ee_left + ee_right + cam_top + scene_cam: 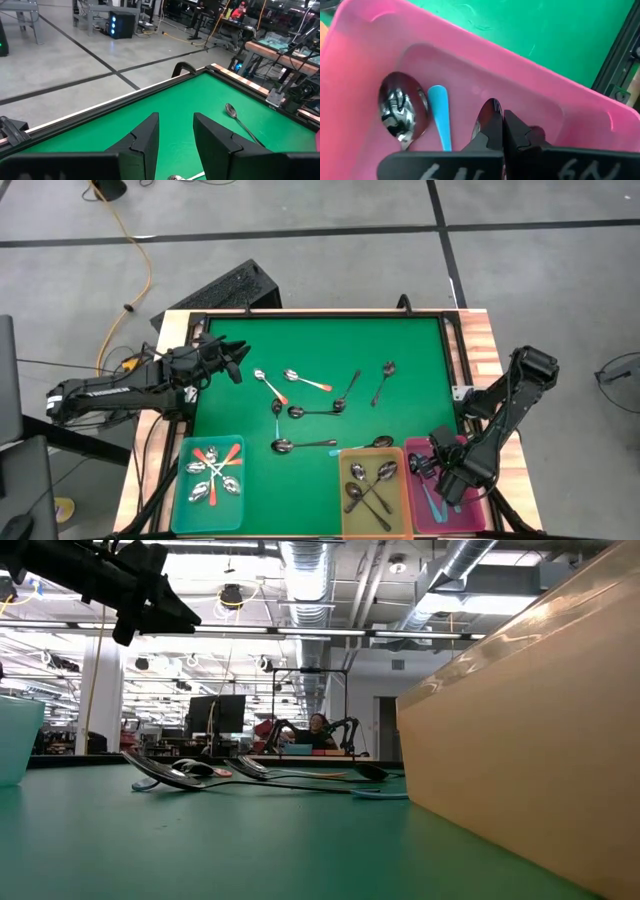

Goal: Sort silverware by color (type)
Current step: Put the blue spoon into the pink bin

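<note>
Right claw (502,131) inside pink plastic bin (580,107), fingers pressed together on a spoon; shiny blue-handled spoon (400,112) just beside. Left claw (176,131) slightly parted, empty, above green counter (320,350); loose spoons ahead.

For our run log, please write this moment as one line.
left gripper: open, above mat's left edge | right gripper: shut, inside pink bin beside blue-handled spoon | loose spoons: on mat

- Three plastic bins: one teal (183,510), one yellow (344,498), one pink (478,515).
- Eight shiny metal-bowled spoons (306,381) loose on the green mat.
- Two dark robot arms.
</note>
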Available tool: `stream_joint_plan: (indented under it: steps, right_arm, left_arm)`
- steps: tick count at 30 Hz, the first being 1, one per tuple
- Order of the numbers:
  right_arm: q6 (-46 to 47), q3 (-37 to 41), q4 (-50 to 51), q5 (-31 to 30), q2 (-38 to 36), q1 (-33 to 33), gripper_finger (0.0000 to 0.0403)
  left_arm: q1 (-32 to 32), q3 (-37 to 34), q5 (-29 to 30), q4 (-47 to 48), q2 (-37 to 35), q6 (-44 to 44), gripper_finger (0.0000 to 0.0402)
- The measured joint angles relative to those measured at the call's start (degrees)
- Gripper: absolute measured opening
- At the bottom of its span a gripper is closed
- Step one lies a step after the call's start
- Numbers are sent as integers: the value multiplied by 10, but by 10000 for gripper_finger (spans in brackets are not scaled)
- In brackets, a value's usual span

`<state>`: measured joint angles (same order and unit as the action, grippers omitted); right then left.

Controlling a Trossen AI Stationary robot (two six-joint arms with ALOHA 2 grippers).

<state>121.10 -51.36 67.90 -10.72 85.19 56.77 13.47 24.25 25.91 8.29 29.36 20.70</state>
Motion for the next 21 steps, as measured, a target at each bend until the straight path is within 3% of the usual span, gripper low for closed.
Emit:
stream_joint_plan:
  steps: [8, 21]
  right_arm:
    - [4, 2, 3, 0, 0, 0, 11]
    - [4, 2, 6, 0, 0, 0, 57]
  left_arm:
    - [0, 0, 0, 0, 0, 0, 105]
    - [0, 0, 1, 0, 0, -1, 105]
